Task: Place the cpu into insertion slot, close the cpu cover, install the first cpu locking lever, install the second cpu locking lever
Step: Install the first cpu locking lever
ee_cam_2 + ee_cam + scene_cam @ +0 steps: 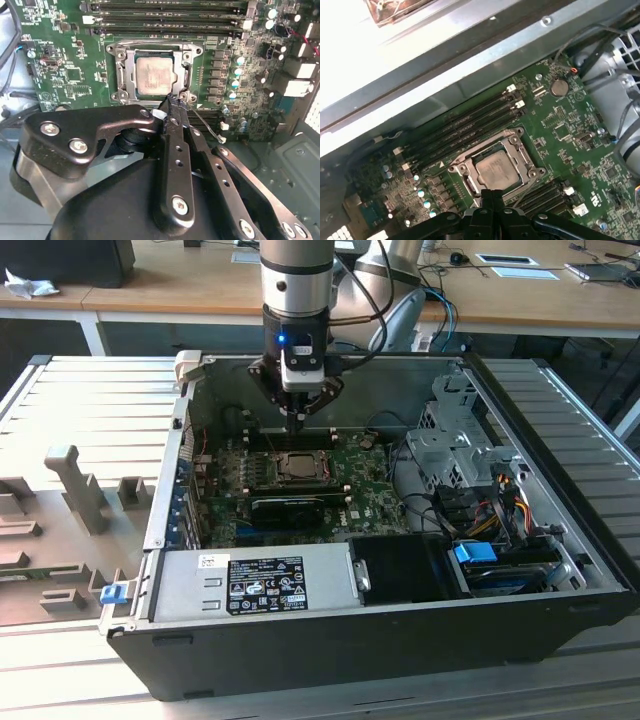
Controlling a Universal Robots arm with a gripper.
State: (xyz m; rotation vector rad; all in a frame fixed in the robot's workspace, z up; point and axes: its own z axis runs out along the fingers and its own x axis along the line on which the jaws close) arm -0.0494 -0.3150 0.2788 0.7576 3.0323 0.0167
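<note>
Two steps look done to me: cpu [154, 75] seated, cover [125, 75] down around it. Levers [207, 125] seem left; jaws are narrow, tips together beside cover's corner.

Open room above the cpu cover [127, 75] — memory slots [165, 14] just beside, finned card [290, 505] near.

bright but uneven light in the exterior view; white glare blows out part of the first wrist view.
</note>
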